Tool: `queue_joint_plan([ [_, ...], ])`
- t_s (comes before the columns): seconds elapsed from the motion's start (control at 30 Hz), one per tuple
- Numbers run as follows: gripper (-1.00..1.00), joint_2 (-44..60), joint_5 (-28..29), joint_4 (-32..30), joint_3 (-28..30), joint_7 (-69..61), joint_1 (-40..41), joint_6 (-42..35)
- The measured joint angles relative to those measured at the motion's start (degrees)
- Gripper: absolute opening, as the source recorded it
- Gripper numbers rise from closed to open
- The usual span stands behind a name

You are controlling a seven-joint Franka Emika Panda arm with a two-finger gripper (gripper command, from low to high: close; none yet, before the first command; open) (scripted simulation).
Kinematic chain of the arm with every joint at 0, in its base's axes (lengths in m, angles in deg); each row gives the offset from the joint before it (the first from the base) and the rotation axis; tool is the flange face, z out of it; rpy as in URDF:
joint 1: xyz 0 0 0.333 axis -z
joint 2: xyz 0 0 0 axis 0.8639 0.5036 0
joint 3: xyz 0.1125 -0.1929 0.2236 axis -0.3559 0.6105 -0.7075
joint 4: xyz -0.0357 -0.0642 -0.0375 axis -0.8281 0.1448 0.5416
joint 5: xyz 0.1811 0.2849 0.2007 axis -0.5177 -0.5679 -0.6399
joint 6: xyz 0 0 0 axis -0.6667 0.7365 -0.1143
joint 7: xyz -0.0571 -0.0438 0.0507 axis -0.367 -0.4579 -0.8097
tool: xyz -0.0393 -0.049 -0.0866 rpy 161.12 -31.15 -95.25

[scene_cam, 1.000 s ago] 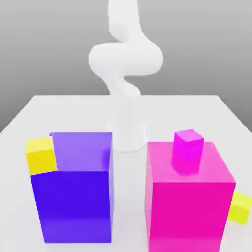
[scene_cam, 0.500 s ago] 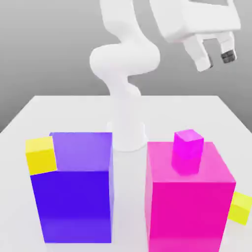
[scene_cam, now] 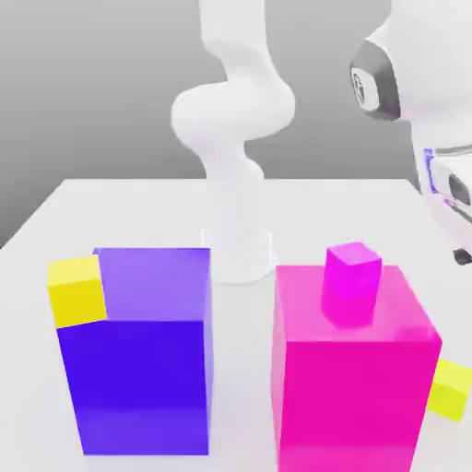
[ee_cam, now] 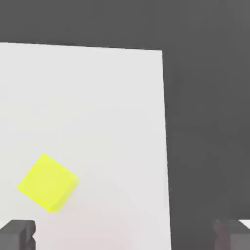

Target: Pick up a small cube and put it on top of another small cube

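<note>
White table (ee_cam: 97, 97) is seen beneath the empty gripper (ee_cam: 124, 234), jaws spread wide, with a small yellow cube (ee_cam: 47, 183) lying near its edge.

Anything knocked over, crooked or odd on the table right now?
Nothing stands out. Both big blocks, purple and pink, stand upright, the magenta cube sits on the pink one, and one yellow cube sits on the purple block, the other beside the pink one.

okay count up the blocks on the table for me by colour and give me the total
Yellow: 2, a small cube on the blue block and a small cube beside the big magenta block
Magenta: 2, the big block and the small cube standing on it
Blue: 1, the big block
Total: 5
</note>
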Motion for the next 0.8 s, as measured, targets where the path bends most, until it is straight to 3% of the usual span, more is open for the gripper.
queue_joint_plan([
  [0.3,0.0,8.72,4.27,-1.82,-2.64,-15.32,-3.41,5.29],
  [0.6,0.0,15.15,16.91,-3.75,-3.43,-23.89,-6.96,11.43],
  [0.77,0.0,23.29,15.87,-2.35,-5.5,-25.97,-5.63,18.14],
  [0.8,-1.0,24.65,15.49,-2.11,-5.98,-26.27,-5.22,19.19],
])
